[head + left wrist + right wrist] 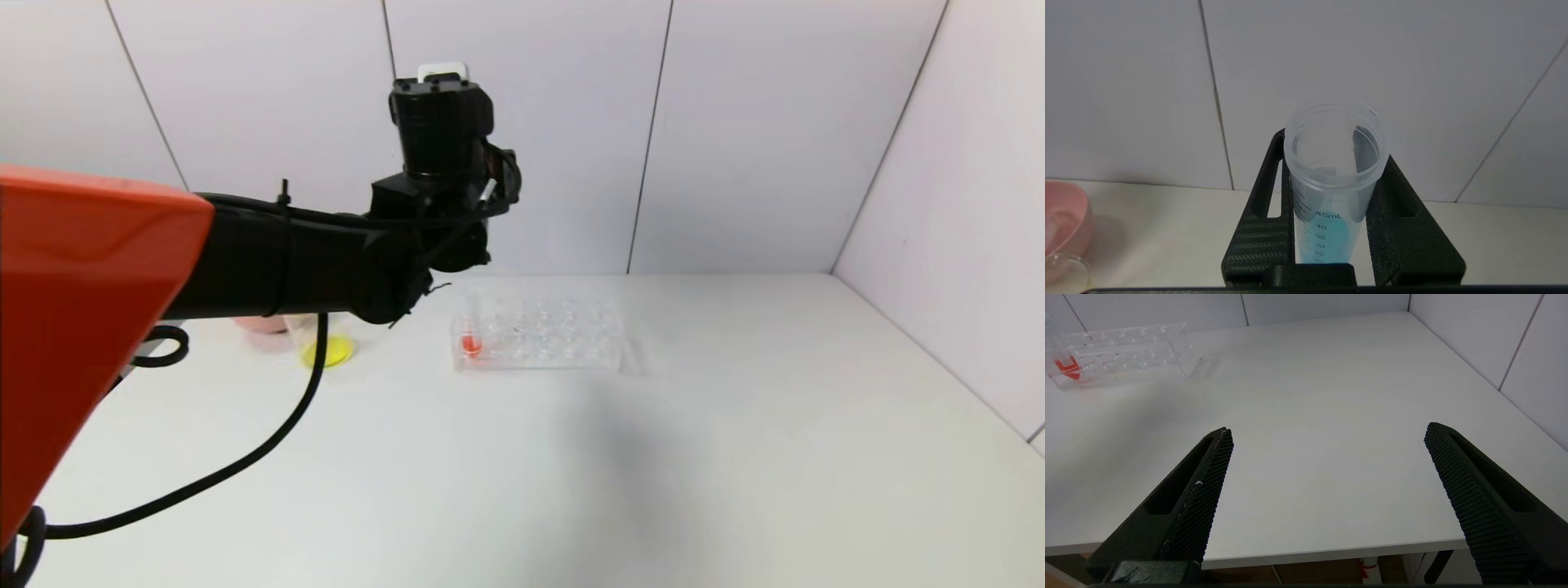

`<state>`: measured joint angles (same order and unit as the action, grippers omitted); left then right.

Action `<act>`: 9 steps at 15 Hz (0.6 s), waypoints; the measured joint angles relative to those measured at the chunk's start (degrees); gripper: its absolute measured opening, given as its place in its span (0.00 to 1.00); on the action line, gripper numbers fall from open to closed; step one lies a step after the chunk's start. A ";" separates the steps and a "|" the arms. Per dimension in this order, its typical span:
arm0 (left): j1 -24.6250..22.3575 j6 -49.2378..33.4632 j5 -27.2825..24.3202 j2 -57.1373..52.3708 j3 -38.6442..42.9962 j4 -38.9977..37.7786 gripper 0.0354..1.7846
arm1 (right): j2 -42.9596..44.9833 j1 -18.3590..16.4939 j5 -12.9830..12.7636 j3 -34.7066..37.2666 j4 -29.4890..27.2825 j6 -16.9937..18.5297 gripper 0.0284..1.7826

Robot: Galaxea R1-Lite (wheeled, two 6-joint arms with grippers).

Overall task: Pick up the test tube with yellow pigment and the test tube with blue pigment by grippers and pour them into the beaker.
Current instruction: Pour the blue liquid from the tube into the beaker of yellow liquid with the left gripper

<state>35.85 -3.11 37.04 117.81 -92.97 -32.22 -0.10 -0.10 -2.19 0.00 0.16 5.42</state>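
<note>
My left gripper [1335, 157] is shut on the test tube with blue pigment [1331, 228]. The tube's open mouth points up and the blue liquid sits at the lower end. In the head view the left gripper [441, 122] is raised high above the table's back left, and the tube is hidden there. The beaker [336, 351] holds yellow liquid and stands below it, partly behind the arm's cable; its rim shows in the left wrist view [1065, 265]. The test tube with yellow pigment is out of view. My right gripper [1327, 430] is open and empty above the table's front edge.
A clear rack [539, 336] stands at the back middle with a red-orange tube [471, 341] in its left end; both show in the right wrist view, rack [1126, 351] and tube [1067, 367]. A pink bowl [261, 333] sits behind the beaker, also in the left wrist view [1061, 216].
</note>
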 joint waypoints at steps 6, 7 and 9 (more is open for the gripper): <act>-9.73 -0.37 -1.40 -6.40 7.79 -0.52 0.27 | 0.00 0.00 0.00 0.00 0.00 0.00 0.96; -11.52 -0.46 -2.21 -7.19 9.23 -0.72 0.27 | 0.00 0.00 0.00 0.00 0.00 0.00 0.96; -15.27 -0.88 -4.02 -8.69 11.93 -0.90 0.27 | 0.00 0.00 0.00 0.00 0.00 0.00 0.96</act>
<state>20.58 -3.99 33.01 109.12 -81.03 -33.12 -0.10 -0.10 -2.19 0.00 0.16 5.42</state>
